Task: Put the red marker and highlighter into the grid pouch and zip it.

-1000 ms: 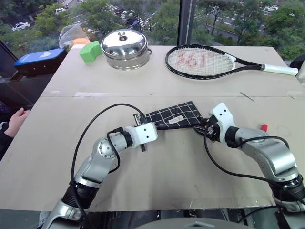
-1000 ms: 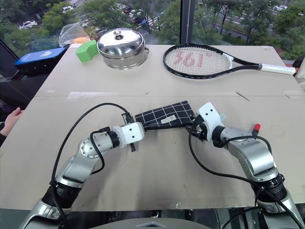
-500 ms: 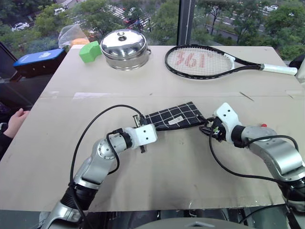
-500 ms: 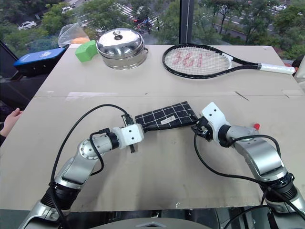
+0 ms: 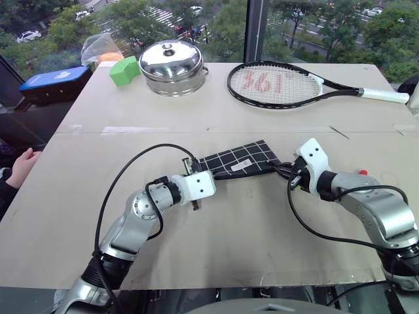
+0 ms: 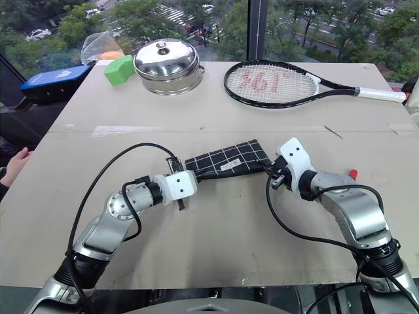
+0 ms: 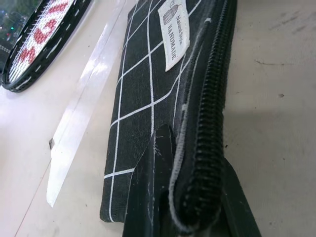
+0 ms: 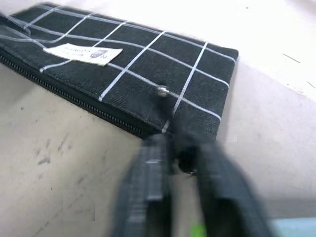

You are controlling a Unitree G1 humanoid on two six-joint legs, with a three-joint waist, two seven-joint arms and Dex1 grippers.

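The flat black fabric grid pouch with thin white lines (image 5: 239,159) lies mid-table on the pale tan table (image 5: 222,242), zipped; the left gripper (image 7: 190,207) has its jaws clamped on the pouch's 9 o'clock end; the right gripper (image 8: 180,148) sits at the 3 o'clock end, jaws together at the zipper pull; the red marker's red cap (image 5: 363,173) peeks past the right arm at 3 o'clock.

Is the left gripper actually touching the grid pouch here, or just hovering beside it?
Touching. In the left wrist view the left gripper has its black fingers clamped on the zipper-edge corner of the grid pouch, with no gap visible.
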